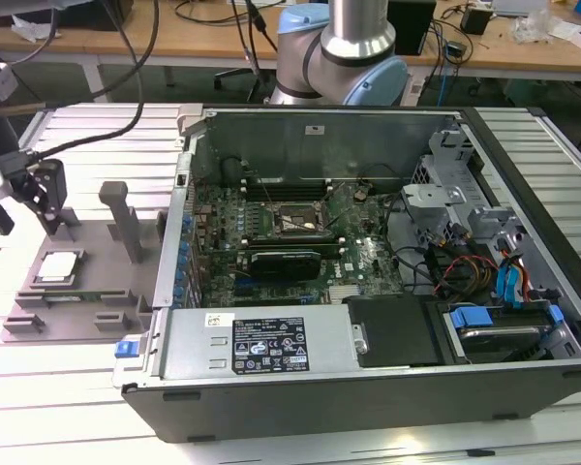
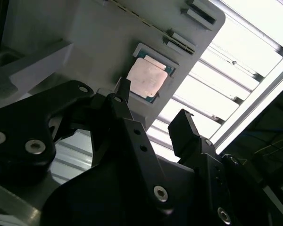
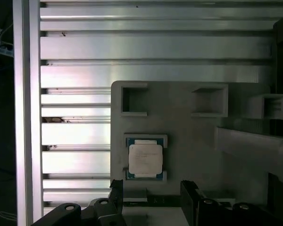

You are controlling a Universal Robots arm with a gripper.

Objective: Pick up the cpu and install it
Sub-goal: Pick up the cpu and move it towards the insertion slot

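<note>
The cpu (image 1: 58, 266) is a small square chip with a silvery top plate. It lies flat in a recess of the grey fixture tray (image 1: 102, 281) at the exterior view's left, beside the open computer case. In both wrist views the cpu (image 2: 147, 77) (image 3: 145, 160) rests untouched in its pocket. My gripper (image 1: 25, 215) hovers above the tray's far left part, a little off from the chip. Its black fingers (image 2: 124, 89) stand apart, so the gripper (image 2: 153, 107) (image 3: 152, 190) is open and holds nothing. The black socket frame (image 1: 289, 221) sits on the motherboard inside the case.
The open computer case (image 1: 189, 126) takes up the middle and right, with the power supply (image 1: 261, 344) at its front, cables and blue drive brackets (image 1: 508, 281) at the right. Grey upright posts (image 1: 126, 223) rise from the tray. Everything rests on a slatted aluminium table (image 1: 39, 378).
</note>
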